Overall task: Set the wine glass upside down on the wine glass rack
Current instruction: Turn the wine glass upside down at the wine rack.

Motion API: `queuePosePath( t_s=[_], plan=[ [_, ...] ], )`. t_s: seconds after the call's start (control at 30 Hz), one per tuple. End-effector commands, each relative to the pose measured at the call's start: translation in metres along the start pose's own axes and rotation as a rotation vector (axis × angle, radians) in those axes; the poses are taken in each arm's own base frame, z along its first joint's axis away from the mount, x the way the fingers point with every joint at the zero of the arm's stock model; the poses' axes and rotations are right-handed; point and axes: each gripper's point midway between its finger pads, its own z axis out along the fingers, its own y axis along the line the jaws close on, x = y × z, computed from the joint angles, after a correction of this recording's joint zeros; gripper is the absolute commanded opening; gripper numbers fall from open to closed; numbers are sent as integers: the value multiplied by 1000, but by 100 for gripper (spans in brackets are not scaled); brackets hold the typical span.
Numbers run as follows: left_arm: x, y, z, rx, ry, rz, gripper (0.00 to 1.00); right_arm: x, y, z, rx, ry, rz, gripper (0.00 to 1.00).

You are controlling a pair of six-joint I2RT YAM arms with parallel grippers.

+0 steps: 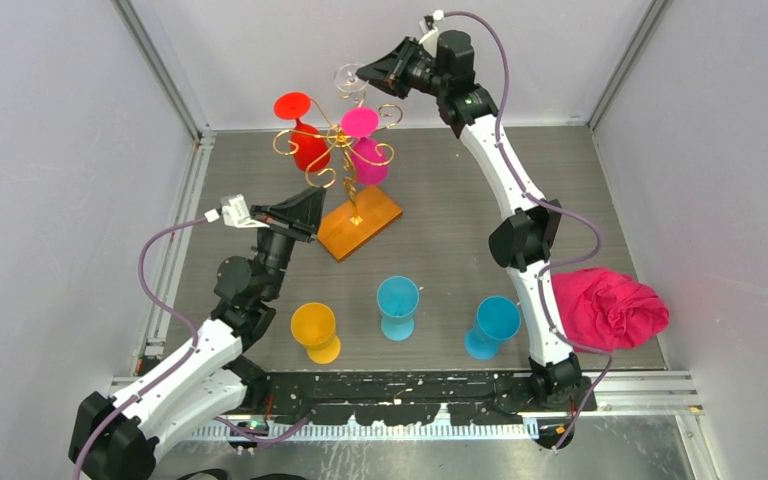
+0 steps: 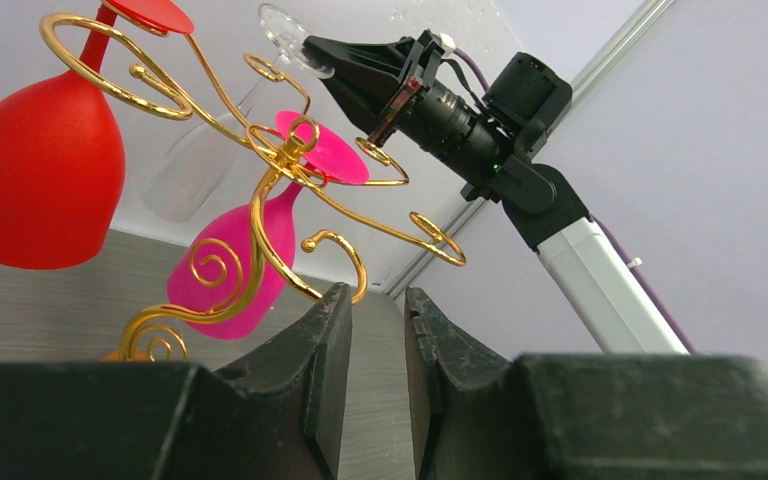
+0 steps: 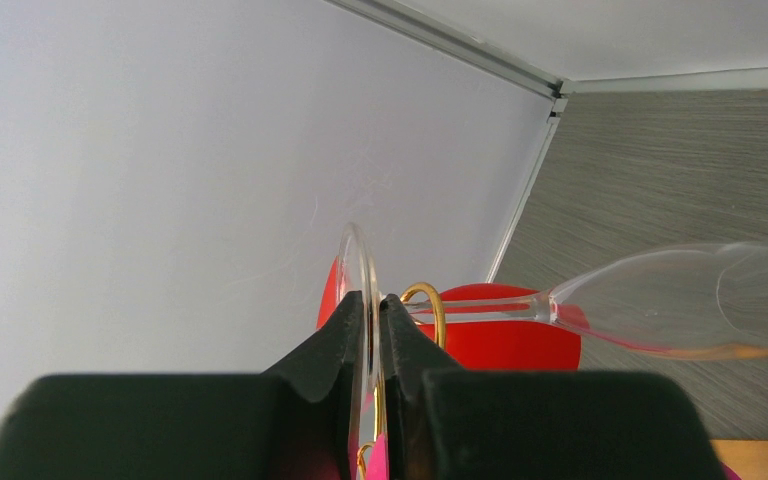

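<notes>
Left pincer (image 2: 378,300) closest to its own lens: black fingers parted by a narrow gap with nothing between them. It sits high beside the rack, aimed up at the wires.

Grey wood-grain worktop (image 1: 440,170), pale panels on three sides.

White-and-black right arm (image 1: 500,165) reaches to the far edge. White-and-black left arm (image 1: 195,355) is folded at near left.

Crumpled pink cloth (image 1: 610,308) on the right of the worktop, just beside the right arm's lower link.

Gold wire wine glass rack (image 1: 332,152) on an orange-brown wooden base (image 1: 360,222), left of centre, toward the back. Red plastic wine glass (image 1: 308,145) hangs upside down on a left scroll. Magenta plastic wine glass (image 1: 370,160) hangs likewise on the right. Both crowd the rear scrolls.

Near row, upright and apart: yellow goblet (image 1: 314,328), middle blue goblet (image 1: 398,298), right blue goblet (image 1: 495,320).

Clear wine glass (image 3: 680,300) is above the rear of the rack, foot uppermost. Its bowl hangs down at a tilt between the red and magenta glasses. Gold scroll loop (image 3: 422,286) just beside the stem, close under the foot. Cannot tell whether the stem is inside the loop.

Right pincer (image 3: 372,300) is clamped almost closed on the thin rim of the clear wine glass's foot.
</notes>
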Motion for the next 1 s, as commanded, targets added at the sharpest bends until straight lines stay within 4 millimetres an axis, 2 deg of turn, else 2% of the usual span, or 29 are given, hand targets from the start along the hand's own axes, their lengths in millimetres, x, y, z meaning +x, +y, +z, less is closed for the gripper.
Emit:
queuePosePath(
  t_s=[0.0, 0.23, 0.67, 0.97],
  plan=[
    [-8, -6, 0, 30, -41, 7, 28, -16, 54, -12, -122, -57, -82, 1],
    [-9, -7, 1, 35, -40, 10, 32, -14, 54, -13, -117, -45, -90, 1],
    [-7, -10, 3, 47, -35, -2, 51, -6, 45, -12, -106, -2, -95, 1],
    [-5, -8, 3, 47, -34, -7, 55, 5, 46, -10, -123, 36, -100, 9]
  ],
)
